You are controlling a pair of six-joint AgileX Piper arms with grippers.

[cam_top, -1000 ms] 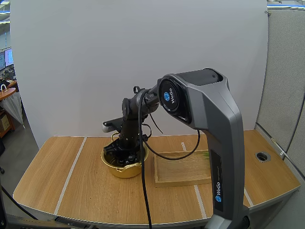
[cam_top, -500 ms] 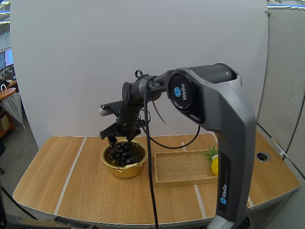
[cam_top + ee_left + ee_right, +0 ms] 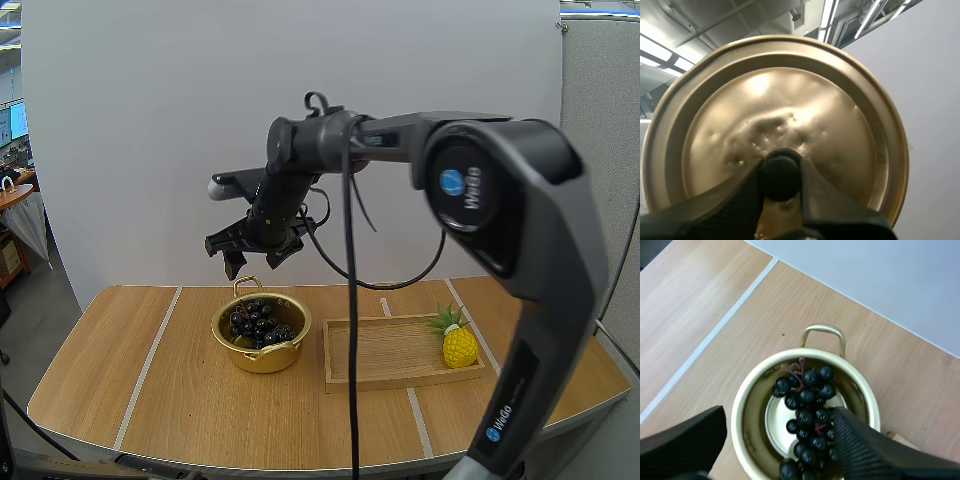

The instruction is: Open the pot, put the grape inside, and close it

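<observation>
The gold pot (image 3: pixel 262 360) stands open on the table, with the bunch of dark grapes (image 3: pixel 259 323) lying inside it. My right gripper (image 3: pixel 252 262) hangs open a little above the pot's far rim, holding nothing. In the right wrist view the open right gripper (image 3: pixel 776 445) looks straight down on the pot (image 3: pixel 741 405) and the grapes (image 3: pixel 807 410). My left gripper (image 3: pixel 781 176) is shut on the black knob (image 3: pixel 781 172) of the gold lid (image 3: pixel 790 95), which is held up off the table.
A wooden tray (image 3: pixel 380 355) lies just right of the pot, with a small yellow pineapple (image 3: pixel 458 342) standing at its right end. White tape lines cross the wooden table (image 3: pixel 120 370).
My right gripper has let go of the grapes in the pot and risen up and left, open. The arm no longer hides the pineapple.
</observation>
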